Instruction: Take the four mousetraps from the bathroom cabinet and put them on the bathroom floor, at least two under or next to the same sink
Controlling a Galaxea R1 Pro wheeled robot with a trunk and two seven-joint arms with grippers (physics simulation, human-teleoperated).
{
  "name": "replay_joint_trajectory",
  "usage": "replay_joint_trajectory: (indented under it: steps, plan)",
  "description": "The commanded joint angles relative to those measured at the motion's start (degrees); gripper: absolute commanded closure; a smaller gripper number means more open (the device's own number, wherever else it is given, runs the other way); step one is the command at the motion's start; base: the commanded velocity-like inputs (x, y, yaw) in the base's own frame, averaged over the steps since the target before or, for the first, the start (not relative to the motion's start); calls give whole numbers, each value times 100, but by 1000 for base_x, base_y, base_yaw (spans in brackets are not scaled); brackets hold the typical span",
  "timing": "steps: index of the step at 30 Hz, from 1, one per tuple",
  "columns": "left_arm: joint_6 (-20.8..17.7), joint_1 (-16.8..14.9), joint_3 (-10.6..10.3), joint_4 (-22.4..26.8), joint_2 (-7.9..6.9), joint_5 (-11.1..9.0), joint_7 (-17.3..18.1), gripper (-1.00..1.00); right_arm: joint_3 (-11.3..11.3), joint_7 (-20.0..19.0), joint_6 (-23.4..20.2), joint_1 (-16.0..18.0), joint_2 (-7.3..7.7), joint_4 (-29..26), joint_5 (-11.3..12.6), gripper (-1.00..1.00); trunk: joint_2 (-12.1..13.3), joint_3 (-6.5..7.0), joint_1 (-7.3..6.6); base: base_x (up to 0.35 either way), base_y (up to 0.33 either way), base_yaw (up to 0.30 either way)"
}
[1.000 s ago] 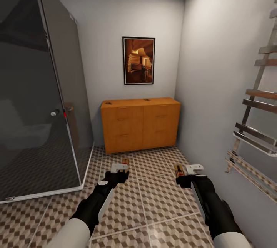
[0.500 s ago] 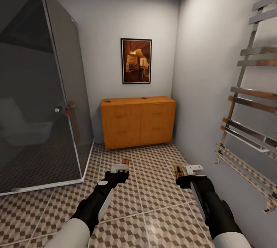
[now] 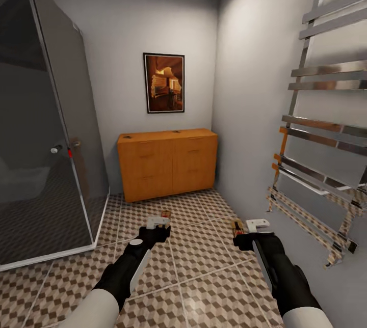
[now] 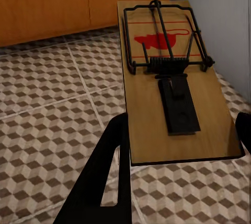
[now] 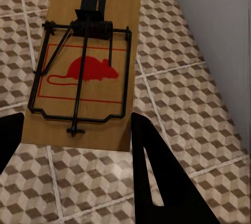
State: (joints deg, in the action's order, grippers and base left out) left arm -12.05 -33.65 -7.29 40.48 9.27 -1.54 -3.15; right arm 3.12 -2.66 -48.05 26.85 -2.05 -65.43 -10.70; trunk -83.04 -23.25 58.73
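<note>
I'm in a narrow bathroom: cube-patterned floor (image 3: pixel 199 246), a dark glass shower (image 3: pixel 41 129) at the left, a towel rail (image 3: pixel 318 129) on the right wall, and the cabinet (image 3: pixel 167 163) against the far wall under a picture (image 3: pixel 164 82). My left gripper (image 3: pixel 157 225) is clamped on a trap (image 4: pixel 167 78), with the board held flat between the jaws above the tiles; the right gripper (image 3: pixel 250 227) pinches a second trap (image 5: pixel 89 57) the same way. Two small dark specks sit on the cabinet top, one near its left end and one mid-top; they may be the other two traps, but they're too small for me to say. The risk from here is the carry: each board is held only by its edges, so a jolt or a brush against the right wall or rail while I steer could twist one loose and drop it away from the basin. The rail is cut off at the frame edge.
</note>
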Motion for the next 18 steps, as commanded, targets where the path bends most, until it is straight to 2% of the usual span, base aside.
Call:
replay_joint_trajectory:
  steps: [1,8,14,18]
  plan:
    - [-34,-2,-22,12,-4,-7,-45,100,13,-32,-25,5,-6,-5,-20,100,-4,-2,0,0,0,-212]
    - [-23,-2,-24,5,-6,-15,-40,100,13,-29,-25,5,-6,101,-1,100,-4,34,0,0,0,-212]
    - [-8,-2,-34,-99,-20,-20,-25,100,20,17,53,5,-9,587,-35,100,-4,64,0,0,0,-212]
    - [62,-2,-29,-641,-37,-20,-11,100,27,39,203,5,-14,849,-20,100,-4,84,0,0,0,-212]
